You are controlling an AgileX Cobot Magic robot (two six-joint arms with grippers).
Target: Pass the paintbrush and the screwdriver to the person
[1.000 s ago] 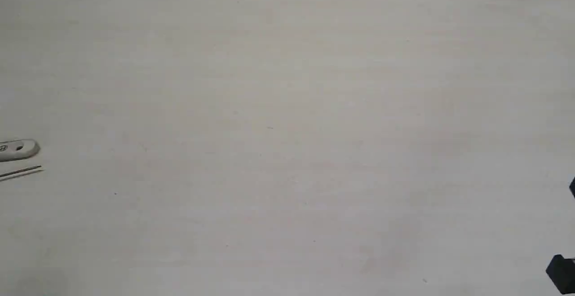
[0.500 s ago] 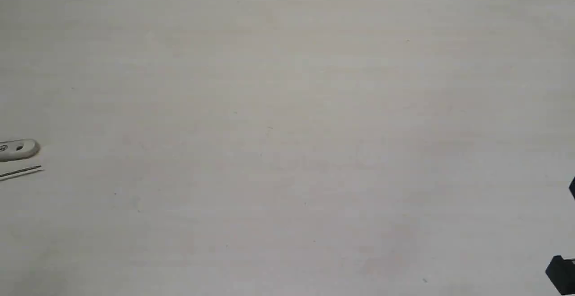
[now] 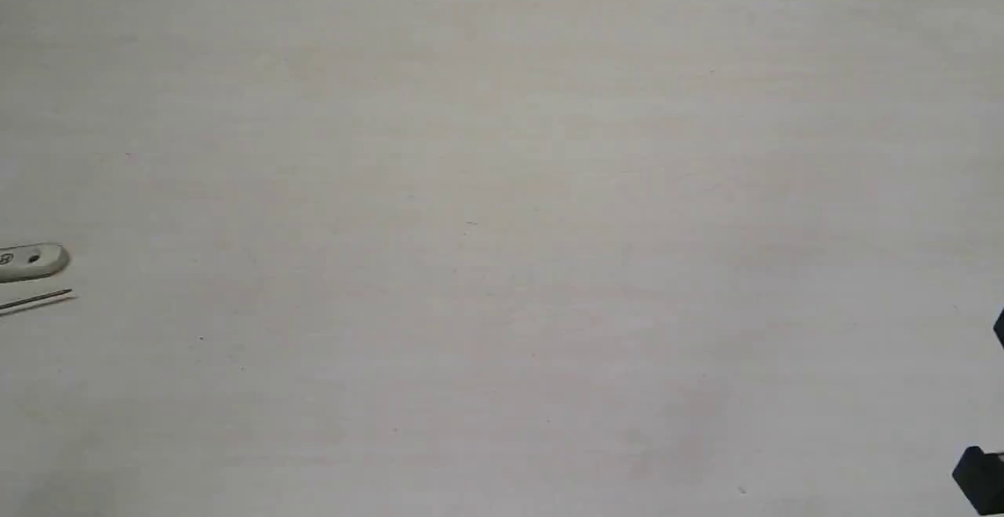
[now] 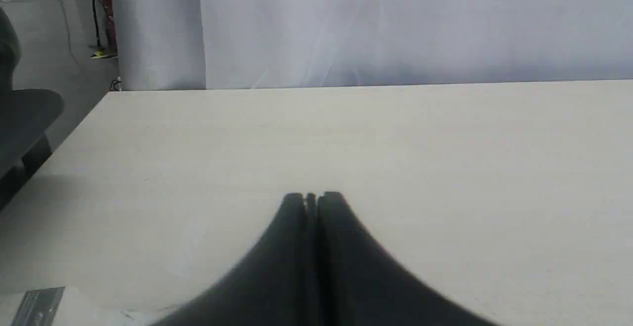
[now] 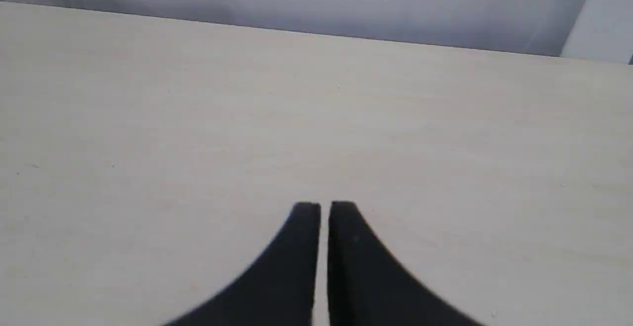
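In the exterior view only the rounded end of the paintbrush (image 3: pixel 35 260) handle, with its hole, pokes in at the left edge of the table. Just below it lies the thin metal shaft of the screwdriver (image 3: pixel 41 299); its handle is out of view. A silver ferrule (image 4: pixel 38 305) shows at the corner of the left wrist view. My left gripper (image 4: pixel 312 197) is shut with nothing in it, above bare table. My right gripper (image 5: pixel 325 206) is shut too, its fingers a sliver apart and empty. No person's hand is in view.
The pale wooden table (image 3: pixel 502 227) fills the exterior view. A black part of the right arm (image 3: pixel 980 478) shows at the lower right edge. The left wrist view shows the table's side edge, with a dark chair-like shape (image 4: pixel 24 118) beyond it.
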